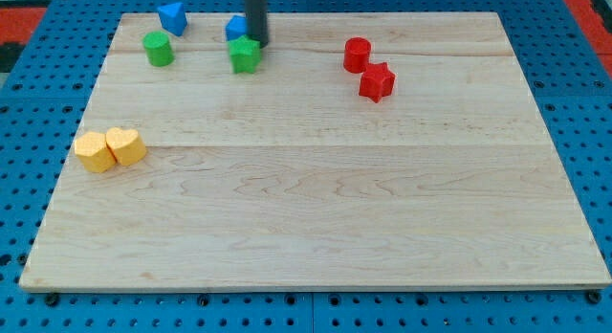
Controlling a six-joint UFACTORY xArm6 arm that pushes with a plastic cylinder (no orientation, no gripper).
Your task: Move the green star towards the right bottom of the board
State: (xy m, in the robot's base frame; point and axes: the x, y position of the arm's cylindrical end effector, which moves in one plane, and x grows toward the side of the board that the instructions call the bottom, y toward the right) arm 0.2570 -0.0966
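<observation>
The green star (245, 55) lies near the view's top, left of centre, on the wooden board (316, 199). My tip (257, 43) is at the star's upper right edge, touching or nearly touching it. A blue block (235, 29) sits just behind the star, partly hidden by the rod; its shape cannot be made out.
A green cylinder (158, 49) and a blue triangular block (173, 17) are at the top left. A red cylinder (357, 54) and a red star (377, 81) sit at the top right of centre. Two yellow blocks (95, 152) (125, 145) touch each other at the left edge.
</observation>
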